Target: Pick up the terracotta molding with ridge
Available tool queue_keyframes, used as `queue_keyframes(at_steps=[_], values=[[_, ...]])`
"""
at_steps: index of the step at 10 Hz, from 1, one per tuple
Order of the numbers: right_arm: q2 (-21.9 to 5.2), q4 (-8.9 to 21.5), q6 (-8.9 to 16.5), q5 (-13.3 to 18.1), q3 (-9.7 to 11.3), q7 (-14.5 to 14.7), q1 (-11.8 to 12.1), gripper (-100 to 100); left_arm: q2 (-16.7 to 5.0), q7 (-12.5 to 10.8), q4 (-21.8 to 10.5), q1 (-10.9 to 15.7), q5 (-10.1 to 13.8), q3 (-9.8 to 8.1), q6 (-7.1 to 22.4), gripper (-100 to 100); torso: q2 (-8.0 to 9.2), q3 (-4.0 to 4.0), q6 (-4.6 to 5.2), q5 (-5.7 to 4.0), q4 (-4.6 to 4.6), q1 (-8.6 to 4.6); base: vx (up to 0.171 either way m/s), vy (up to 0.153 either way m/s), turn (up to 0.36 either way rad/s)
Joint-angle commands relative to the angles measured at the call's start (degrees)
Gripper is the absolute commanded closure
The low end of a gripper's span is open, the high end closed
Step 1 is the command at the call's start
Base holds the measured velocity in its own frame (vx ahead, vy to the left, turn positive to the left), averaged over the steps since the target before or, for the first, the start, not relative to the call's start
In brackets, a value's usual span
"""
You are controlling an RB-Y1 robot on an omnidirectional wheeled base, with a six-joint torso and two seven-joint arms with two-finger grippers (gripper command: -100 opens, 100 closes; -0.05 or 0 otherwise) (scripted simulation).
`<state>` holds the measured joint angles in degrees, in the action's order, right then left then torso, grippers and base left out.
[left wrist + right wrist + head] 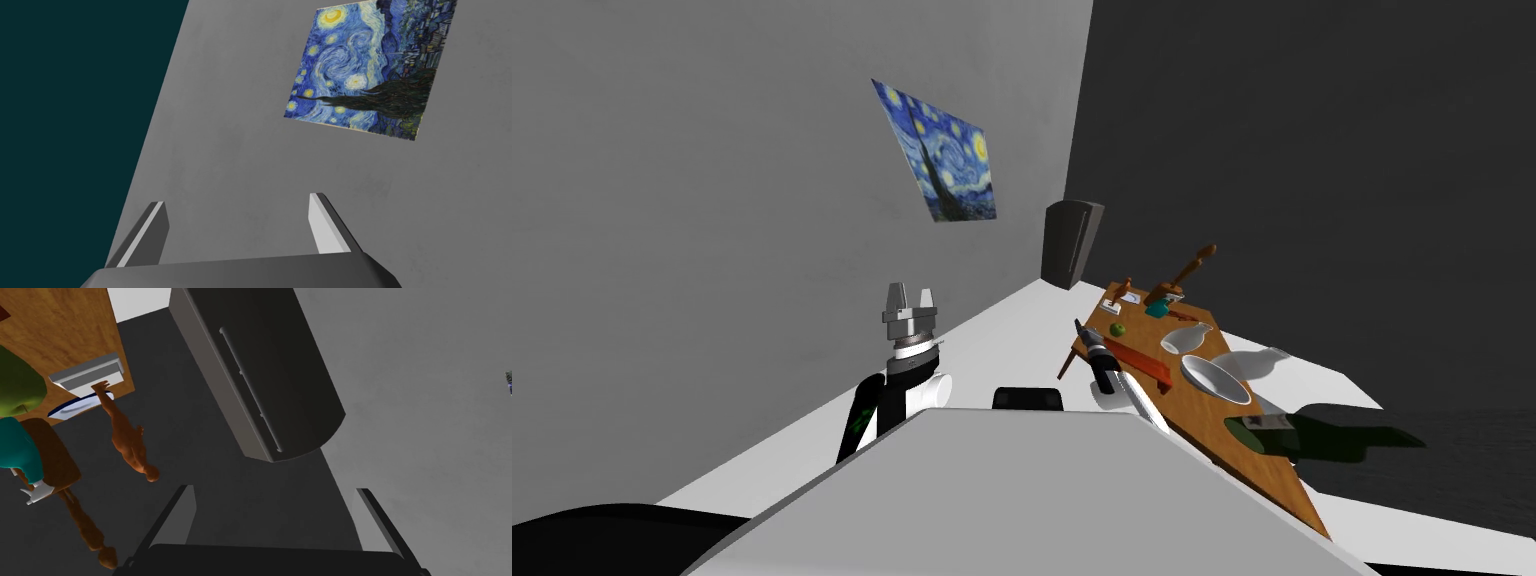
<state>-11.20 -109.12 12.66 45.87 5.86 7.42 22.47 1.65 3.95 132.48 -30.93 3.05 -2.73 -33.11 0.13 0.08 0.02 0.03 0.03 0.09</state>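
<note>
The terracotta molding (1142,362) is a long red-brown bar lying on the wooden table (1212,435), beside a white bowl. My right gripper (1081,330) hovers by the table's left edge, close beside the molding's far end, and points toward the far end of the table. Its fingers (181,515) stand open around nothing, and beyond my right gripper (277,510) are a dark wall and a dark cabinet. My left gripper (910,298) is raised to the left of the table, away from it. In its wrist view my left gripper (237,225) is open and empty.
On the table are a white bowl (1217,378), a white jug (1187,338), a green fruit (1117,328), a teal object (1157,308), brown figurines (1192,265) and a dark bottle (1322,430). A dark rounded cabinet (1070,245) stands at the wall past the table's far end.
</note>
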Motion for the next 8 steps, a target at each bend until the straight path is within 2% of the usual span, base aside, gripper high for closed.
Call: queue_keyframes(at_steps=[1,2,3,4,5,6,7,8], values=[[-0.4,1.3,2.0,2.4,0.3,0.4,-0.8,-100,0.0,0.0,0.0,0.0,0.0,0.00,0.0,0,0.00,0.00,0.00,0.00,0.00,0.00,-0.022,0.035,0.117],[-0.6,3.8,4.0,4.4,1.1,1.2,-1.6,-100,0.0,0.0,0.0,0.0,0.0,0.00,0.0,0,0.00,0.01,0.03,0.01,0.01,-0.02,-0.024,0.041,0.202],[-0.6,3.8,5.1,6.2,1.1,1.2,-1.6,-100,0.0,0.0,0.0,0.0,0.0,0.00,0.0,0,0.01,0.01,0.00,0.00,0.00,0.01,-0.025,0.037,0.082],[-0.8,6.5,7.0,7.9,1.8,2.1,-2.5,-100,0.0,0.0,0.0,0.0,0.0,-0.01,0.0,0,0.03,0.02,0.05,0.01,0.01,-0.02,-0.043,0.049,0.179],[-0.8,6.5,8.1,9.8,1.8,2.1,-2.5,-100,0.0,0.0,0.0,0.0,0.0,0.00,0.0,0,0.09,0.05,0.01,0.01,0.02,0.03,-0.032,0.034,0.084],[-1.0,9.0,9.8,11.4,2.5,3.0,-3.3,-100,0.0,0.0,0.0,0.0,0.0,-0.01,0.0,0,0.06,0.04,0.04,0.01,0.02,-0.03,-0.031,0.033,0.176],[-1.0,9.4,11.1,13.4,2.5,3.0,-3.3,-100,0.0,0.0,0.0,0.0,0.0,0.00,0.0,0,0.07,0.04,0.02,0.00,0.02,-0.03,-0.026,0.025,0.086],[-1.2,11.6,12.8,15.0,3.2,3.9,-4.2,-100,0.0,0.0,0.0,0.0,0.0,-0.01,0.0,0,0.05,0.03,0.05,0.00,0.02,-0.07,-0.031,0.028,0.168]])
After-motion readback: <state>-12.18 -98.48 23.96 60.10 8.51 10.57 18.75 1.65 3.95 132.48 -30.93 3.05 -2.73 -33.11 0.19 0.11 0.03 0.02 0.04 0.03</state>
